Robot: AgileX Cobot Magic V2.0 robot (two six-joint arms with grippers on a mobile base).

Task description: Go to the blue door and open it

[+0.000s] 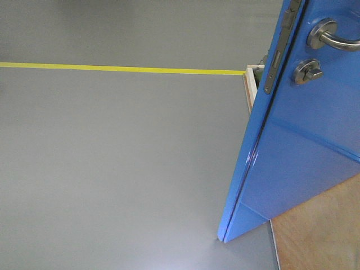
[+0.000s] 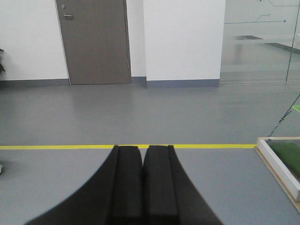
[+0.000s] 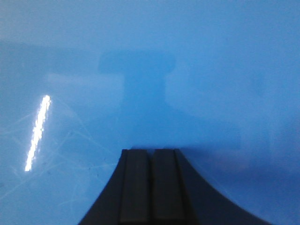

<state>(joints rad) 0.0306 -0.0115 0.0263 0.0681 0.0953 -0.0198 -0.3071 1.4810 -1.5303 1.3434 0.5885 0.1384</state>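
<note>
Right hand [image 3: 151,152]: fingers pressed together, nothing between them, pointing square at the blue door [image 3: 150,70]. The tips sit right up at the glossy panel, which fills that whole view; I cannot tell whether they touch it. The hand's own reflection shows in the gloss.

Left hand [image 2: 142,154]: fingers pressed together, empty, held level over the grey floor [image 2: 70,187] and aimed down the room.

Front view: the blue door [image 1: 304,140] takes the right side, its free edge turned toward the camera and its lower corner just above the floor. A metal latch plate [image 1: 274,70] is on that edge. The thumb-turn [image 1: 306,72] and silver lever handle [image 1: 337,36] are on the face beside it. A wood board [image 1: 320,230] lies under the door's right part.

Left of the edge is wide bare floor, crossed by a yellow tape line [image 1: 124,68].

Farther off, in the left wrist view: a wood-framed green tray [image 2: 281,159] at right, then a brown door [image 2: 93,42], a white wall [image 2: 183,42] and a glass partition [image 2: 258,42].
</note>
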